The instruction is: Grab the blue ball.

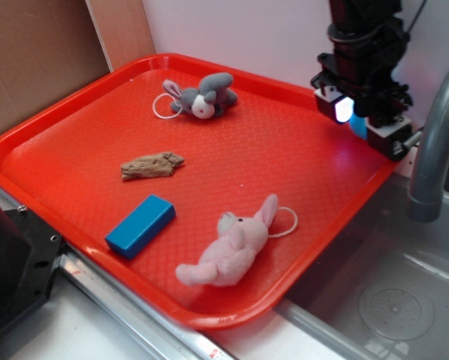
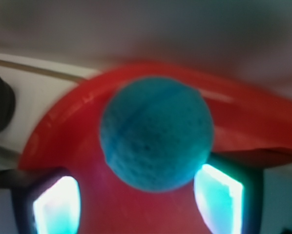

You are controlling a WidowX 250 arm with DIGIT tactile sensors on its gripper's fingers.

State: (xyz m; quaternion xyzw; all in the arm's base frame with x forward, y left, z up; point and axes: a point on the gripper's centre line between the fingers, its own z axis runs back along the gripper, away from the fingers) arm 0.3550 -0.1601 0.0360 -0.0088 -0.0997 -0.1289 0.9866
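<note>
The blue ball point(image 2: 156, 131) is a small teal knitted ball lying on the red tray point(image 2: 253, 122) close to its curved far-right rim. In the wrist view it fills the middle, just ahead of my two glowing fingertips point(image 2: 219, 195), which stand apart on either side with a gap on the left. My gripper point(image 2: 138, 204) is open and holds nothing. In the exterior view my gripper point(image 1: 360, 120) hangs low over the tray's far right corner, and only a teal sliver of the ball point(image 1: 357, 127) shows between its fingers.
On the red tray point(image 1: 74, 127) lie a grey plush point(image 1: 202, 96), a brown scrap point(image 1: 151, 165), a smooth blue block point(image 1: 140, 225) and a pink plush point(image 1: 232, 244). A grey pipe point(image 1: 435, 135) and a metal sink point(image 1: 390, 300) are to the right.
</note>
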